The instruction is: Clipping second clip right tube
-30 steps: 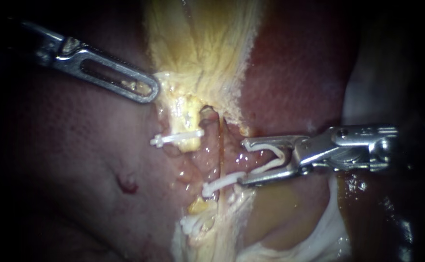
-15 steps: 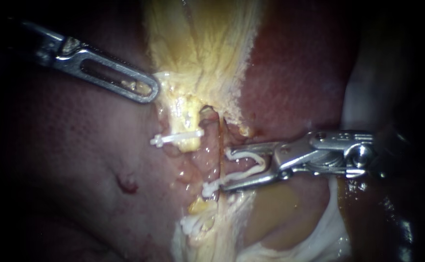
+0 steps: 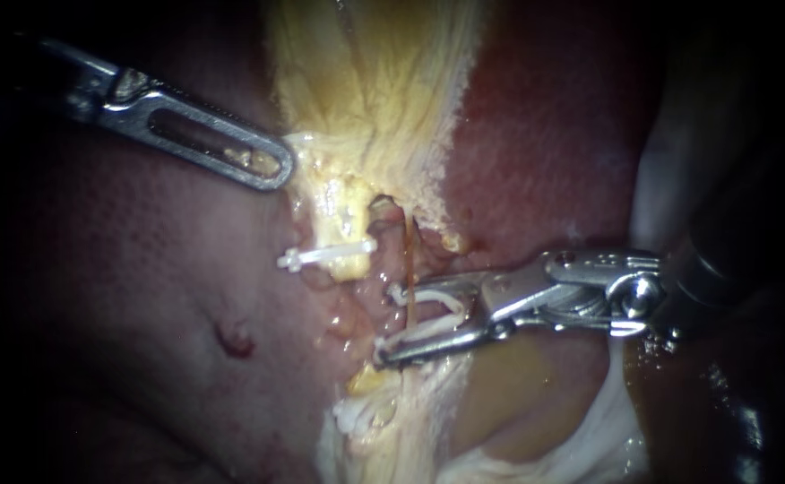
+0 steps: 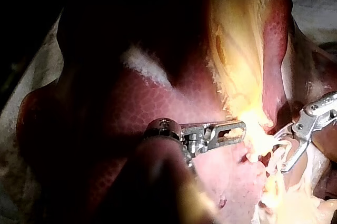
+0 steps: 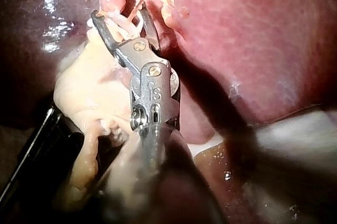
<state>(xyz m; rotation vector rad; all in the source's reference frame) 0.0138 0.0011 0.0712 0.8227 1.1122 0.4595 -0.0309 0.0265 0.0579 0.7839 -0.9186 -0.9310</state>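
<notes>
Right tool (image 3: pixel 392 325) farther left now, white V-shaped clip (image 3: pixel 433 298) in its half-spread grip, apparently astride thin reddish right tube (image 3: pixel 408 255).

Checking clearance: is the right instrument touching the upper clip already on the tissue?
Apart. The endoscope view shows bare tissue between the upper clip and the right instrument, whose jaws hold a loaded clip.

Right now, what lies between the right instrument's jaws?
A white clip held by the right instrument, and a thin tube crossing between its legs; the endoscope view shows it.
</notes>
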